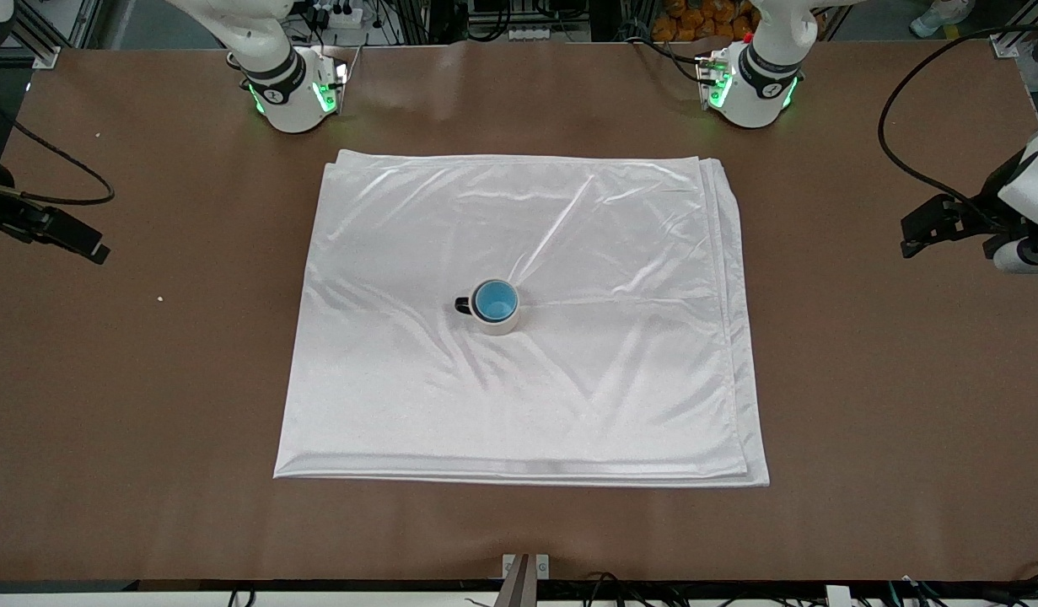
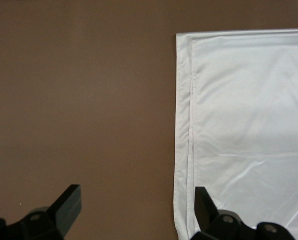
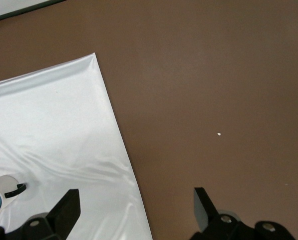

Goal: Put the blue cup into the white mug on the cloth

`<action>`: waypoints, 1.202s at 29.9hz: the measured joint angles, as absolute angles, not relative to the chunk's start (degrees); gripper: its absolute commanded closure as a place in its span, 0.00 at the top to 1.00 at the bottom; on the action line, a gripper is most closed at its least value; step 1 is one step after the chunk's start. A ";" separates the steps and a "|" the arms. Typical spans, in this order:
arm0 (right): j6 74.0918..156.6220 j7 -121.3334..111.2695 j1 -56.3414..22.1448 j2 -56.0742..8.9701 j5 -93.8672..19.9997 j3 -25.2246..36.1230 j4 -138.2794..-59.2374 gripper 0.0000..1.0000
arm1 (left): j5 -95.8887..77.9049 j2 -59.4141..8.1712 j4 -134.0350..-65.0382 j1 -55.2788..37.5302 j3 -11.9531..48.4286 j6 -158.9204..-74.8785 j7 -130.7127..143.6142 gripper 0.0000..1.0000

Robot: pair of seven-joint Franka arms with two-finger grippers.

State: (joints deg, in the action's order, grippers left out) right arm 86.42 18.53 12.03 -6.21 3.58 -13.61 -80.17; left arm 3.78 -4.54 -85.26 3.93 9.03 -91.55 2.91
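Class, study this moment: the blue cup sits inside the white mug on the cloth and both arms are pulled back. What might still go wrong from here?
1. The blue cup and white mug stand on soft, wrinkled cloth; a tug on it might tip them.
2. The left gripper hangs open beside the cloth's folded edge; dropping lower, a finger might snag it.
3. The right gripper, also open, is over the table beside the cloth; sweeping inward could hit the mug's handle.

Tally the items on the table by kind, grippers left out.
Cups: 2, the blue cup inside the white mug
Cloths: 1, the cloth
Total: 3
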 measured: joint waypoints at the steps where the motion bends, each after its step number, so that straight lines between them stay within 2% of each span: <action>1: 86.41 18.53 12.19 -6.21 3.58 -13.61 -80.17 1.00 | 3.77 -4.54 -85.27 4.04 9.18 -91.13 3.46 1.00; 36: 86.30 9.08 13.56 -6.28 2.07 -12.95 -80.19 1.00 | 3.75 -3.11 -85.64 5.50 9.73 -89.66 5.59 1.00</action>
